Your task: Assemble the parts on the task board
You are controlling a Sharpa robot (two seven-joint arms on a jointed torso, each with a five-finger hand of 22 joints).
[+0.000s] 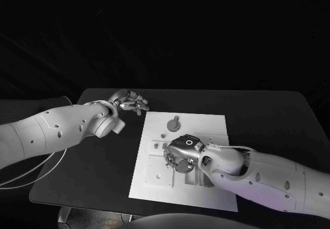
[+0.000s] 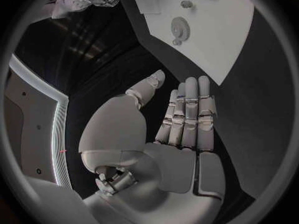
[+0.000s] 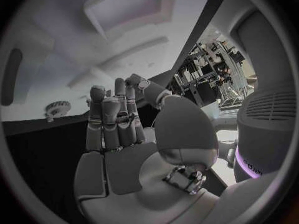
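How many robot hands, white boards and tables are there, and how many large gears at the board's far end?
Hands: 2, the left hand and the right hand
White task board: 1
Black table: 1
Large gear at the board's far end: 1
Total: 5

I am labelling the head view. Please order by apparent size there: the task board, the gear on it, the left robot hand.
1. task board
2. left robot hand
3. gear
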